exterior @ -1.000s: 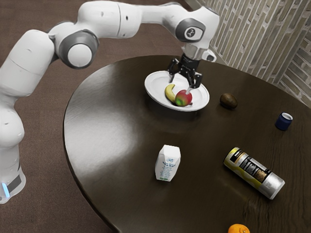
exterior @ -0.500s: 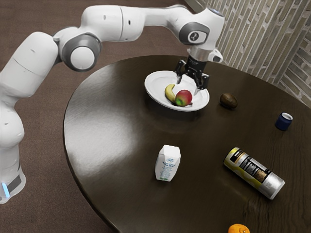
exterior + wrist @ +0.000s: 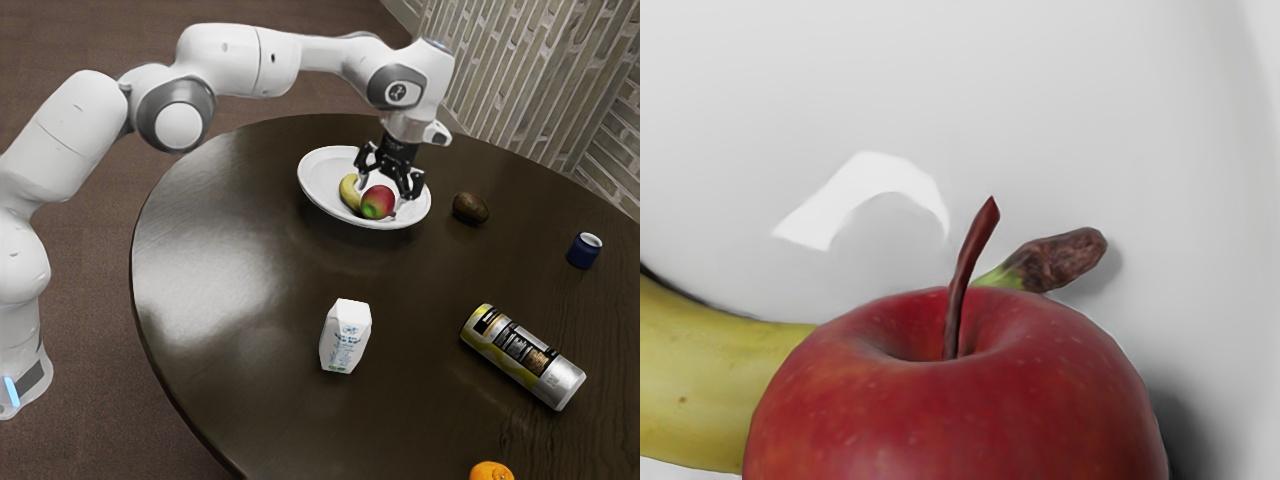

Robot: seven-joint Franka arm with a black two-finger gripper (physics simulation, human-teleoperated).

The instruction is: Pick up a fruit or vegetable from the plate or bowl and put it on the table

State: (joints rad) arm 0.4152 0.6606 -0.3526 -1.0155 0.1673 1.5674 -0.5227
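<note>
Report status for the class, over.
Gripper open, above round red apple. Apple on glossy white plate, not lifted. Curved yellow banana close beside it, possibly in the way.

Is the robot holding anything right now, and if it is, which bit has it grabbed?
Nothing is held. The robot's fingers are open, with a gap beside the apple, which sits in the white dish.
</note>
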